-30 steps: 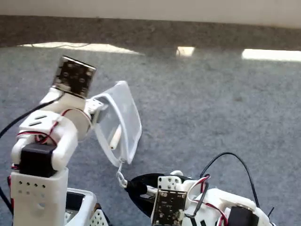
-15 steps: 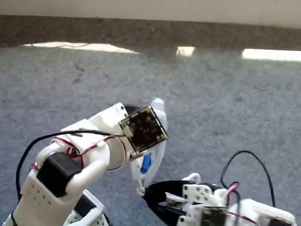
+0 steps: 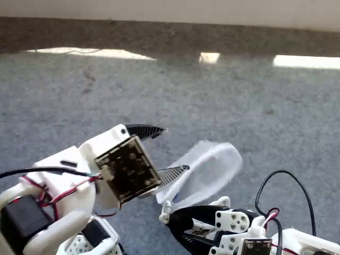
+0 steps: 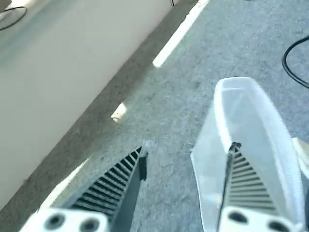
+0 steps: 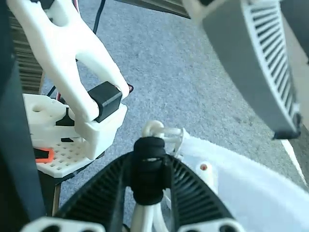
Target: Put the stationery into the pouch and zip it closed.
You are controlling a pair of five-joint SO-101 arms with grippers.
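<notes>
**Left fingers stay open, pouch (image 3: 210, 167) tips over**

Nearest, the right gripper (image 5: 150, 166) is clenched on the zip pull (image 5: 155, 129). Beyond, the left gripper (image 4: 188, 150) is spread wide. One pouch, two grippers; the pouch slants above the carpet's (image 3: 265, 106) near side.

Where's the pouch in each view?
High view: pouch mid-frame, a white blur beside the ribbed finger of the left hand.
Left wrist view: pouch directly behind that ribbed finger.
Right wrist view: pouch just past the right hand, which appears to pinch its zip pull.
Shared landmark: the ribbed finger shows in all three views.
</notes>
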